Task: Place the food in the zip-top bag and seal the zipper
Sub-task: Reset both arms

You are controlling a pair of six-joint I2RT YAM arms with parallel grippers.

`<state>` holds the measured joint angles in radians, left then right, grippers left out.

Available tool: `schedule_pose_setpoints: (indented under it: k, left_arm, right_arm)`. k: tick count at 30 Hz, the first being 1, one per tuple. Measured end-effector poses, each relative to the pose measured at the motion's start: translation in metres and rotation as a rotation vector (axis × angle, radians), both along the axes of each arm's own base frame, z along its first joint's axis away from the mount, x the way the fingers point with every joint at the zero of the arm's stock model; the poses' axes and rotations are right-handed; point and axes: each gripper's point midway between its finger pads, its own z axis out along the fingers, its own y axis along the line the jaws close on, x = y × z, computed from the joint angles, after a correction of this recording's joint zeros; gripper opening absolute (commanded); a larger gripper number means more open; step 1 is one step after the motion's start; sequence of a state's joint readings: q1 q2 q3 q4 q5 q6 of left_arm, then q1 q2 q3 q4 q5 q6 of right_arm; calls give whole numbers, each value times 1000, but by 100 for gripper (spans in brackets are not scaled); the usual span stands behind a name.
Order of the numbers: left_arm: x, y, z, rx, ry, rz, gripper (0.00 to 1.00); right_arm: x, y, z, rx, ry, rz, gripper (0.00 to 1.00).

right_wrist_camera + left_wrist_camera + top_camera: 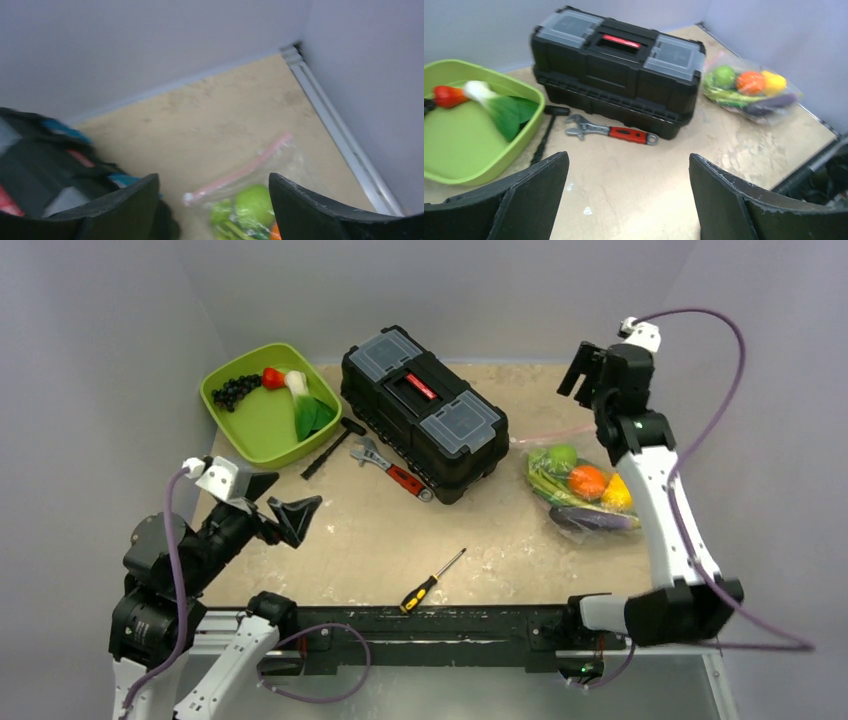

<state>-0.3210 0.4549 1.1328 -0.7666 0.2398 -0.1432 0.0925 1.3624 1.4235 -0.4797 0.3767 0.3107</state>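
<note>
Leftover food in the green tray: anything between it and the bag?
Yes. The black toolbox sits squarely between the green tray and the zip-top bag, with the wrench lying along its near side. The remaining food would probably have to go over or around it.

light even, diffuse, med-bright; soft shadow just beside toolbox [425, 412]. right wrist view motion-blurred, toolbox smeared. left wrist view slightly soft left of toolbox.

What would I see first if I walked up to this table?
The big black toolbox in the middle of the table, toward the back, catches the eye first. Right of it lies a clear bag stuffed with bright toy food, and at the far left sits a lime-green tray with a few more pieces.
</note>
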Motion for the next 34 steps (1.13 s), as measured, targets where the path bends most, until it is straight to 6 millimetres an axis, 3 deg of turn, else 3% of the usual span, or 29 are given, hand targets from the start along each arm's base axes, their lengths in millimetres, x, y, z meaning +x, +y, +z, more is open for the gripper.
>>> schedule_pose_setpoints:
  k: [1, 4, 7, 11, 13, 17, 21, 34]
  left_arm:
    - [0, 6, 4, -5, -11, 33, 90]
    - [-6, 23, 20, -28, -67, 118, 91]
    - [-21, 43, 46, -66, -157, 198, 91]
    - [-52, 74, 90, -145, -319, 310, 91]
    - [-62, 83, 103, -169, -370, 341, 91]
    - [-83, 102, 129, -234, -490, 405, 90]
    - [-99, 114, 145, -280, -579, 438, 90]
    - [-96, 119, 146, -282, -596, 469, 89]
  right_arm:
    - [-10, 9, 20, 26, -53, 51, 86]
    - [-54, 29, 93, 77, -255, 189, 98]
    - [-108, 40, 157, 96, -460, 285, 99]
    - [-174, 40, 205, 91, -649, 328, 99]
    - [-205, 36, 221, 86, -732, 325, 99]
    - [-252, 27, 237, 78, -851, 301, 99]
    - [-277, 15, 240, 78, -904, 246, 99]
    - [-275, -12, 222, 130, -851, 67, 99]
